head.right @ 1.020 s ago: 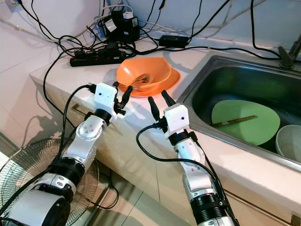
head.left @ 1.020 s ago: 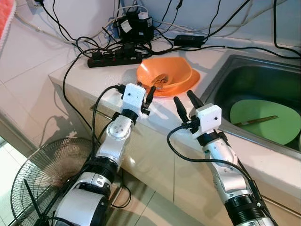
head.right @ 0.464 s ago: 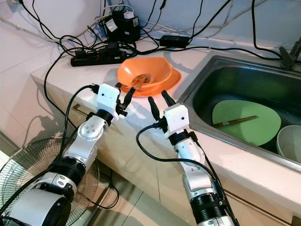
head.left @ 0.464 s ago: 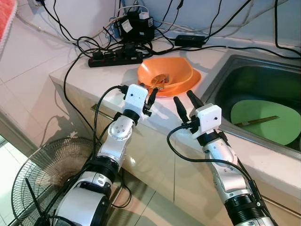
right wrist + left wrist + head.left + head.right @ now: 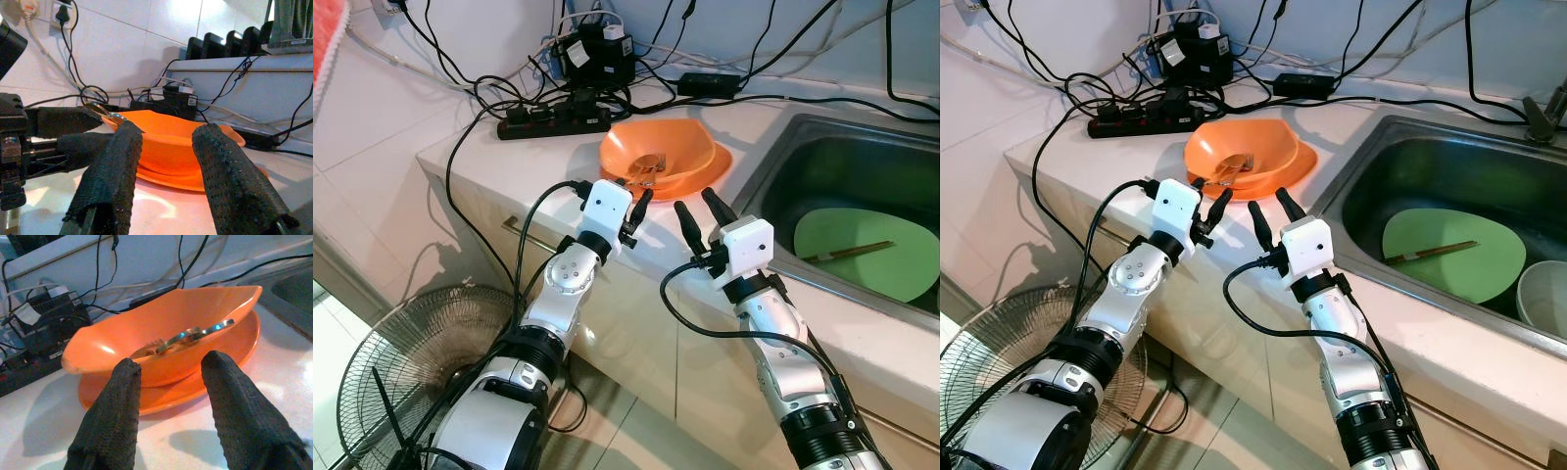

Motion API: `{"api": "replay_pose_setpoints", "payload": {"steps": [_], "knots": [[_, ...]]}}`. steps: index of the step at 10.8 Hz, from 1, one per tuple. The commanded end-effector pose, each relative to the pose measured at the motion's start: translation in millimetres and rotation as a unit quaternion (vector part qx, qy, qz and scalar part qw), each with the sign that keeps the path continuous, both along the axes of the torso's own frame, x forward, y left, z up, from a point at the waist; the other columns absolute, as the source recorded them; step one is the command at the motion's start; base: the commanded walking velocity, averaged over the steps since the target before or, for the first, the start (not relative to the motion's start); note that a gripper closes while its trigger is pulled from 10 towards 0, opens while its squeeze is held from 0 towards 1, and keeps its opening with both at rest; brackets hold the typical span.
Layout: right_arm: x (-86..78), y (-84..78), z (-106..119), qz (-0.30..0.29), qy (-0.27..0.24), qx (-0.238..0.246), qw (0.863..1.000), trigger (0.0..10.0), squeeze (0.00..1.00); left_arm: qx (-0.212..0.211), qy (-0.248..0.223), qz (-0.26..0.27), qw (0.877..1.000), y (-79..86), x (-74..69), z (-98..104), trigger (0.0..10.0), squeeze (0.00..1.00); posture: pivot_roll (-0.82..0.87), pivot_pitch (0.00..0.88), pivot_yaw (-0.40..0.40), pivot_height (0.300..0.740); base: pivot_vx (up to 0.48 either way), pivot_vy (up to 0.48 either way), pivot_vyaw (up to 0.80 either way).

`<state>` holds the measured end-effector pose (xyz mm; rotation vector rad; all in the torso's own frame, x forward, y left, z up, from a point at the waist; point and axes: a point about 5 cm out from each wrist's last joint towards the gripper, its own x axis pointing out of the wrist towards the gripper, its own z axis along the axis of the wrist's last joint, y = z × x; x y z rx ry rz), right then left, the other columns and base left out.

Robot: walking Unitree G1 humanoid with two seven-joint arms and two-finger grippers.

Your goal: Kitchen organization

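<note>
The left gripper (image 5: 631, 201) has moved slightly to the right, the orange bowl (image 5: 658, 157) ahead, fingers spread; the right gripper (image 5: 701, 209) stays spread.

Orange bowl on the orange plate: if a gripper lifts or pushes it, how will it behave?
The orange plastic-looking bowl is probably light and stiff. Its glossy surface may be slippery. Resting loose on the orange plate, it could slide or tip, and the metal utensil inside might shift.

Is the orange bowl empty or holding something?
Not empty: the orange bowl holds a metal utensil, resting inside it.
</note>
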<state>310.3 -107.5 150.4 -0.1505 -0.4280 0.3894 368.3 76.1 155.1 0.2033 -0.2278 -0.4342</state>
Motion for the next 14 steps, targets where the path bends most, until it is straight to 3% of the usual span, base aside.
{"api": "replay_pose_setpoints", "payload": {"steps": [1,6,14], "knots": [[2.3,3.3,4.0,0.003,-0.008,0.0,1.0,10.0,0.0,0.003,-0.02,0.009,1.0,2.4,3.8,9.9,10.0,0.0,0.04,0.032,0.122,0.74,0.0,0.0,0.0],[3.0,3.1,3.8,0.002,-0.008,0.0,1.0,10.0,0.0,-0.013,-0.053,0.04,0.998,10.7,7.2,22.6,10.0,0.0,0.05,0.032,0.121,0.74,0.0,0.0,0.0],[3.8,2.3,2.8,0.0,-0.006,-0.002,1.0,10.0,0.0,0.015,-0.025,0.099,0.995,24.6,12.9,14.3,10.0,0.0,0.05,0.031,0.121,0.74,0.0,0.0,0.0]]}}
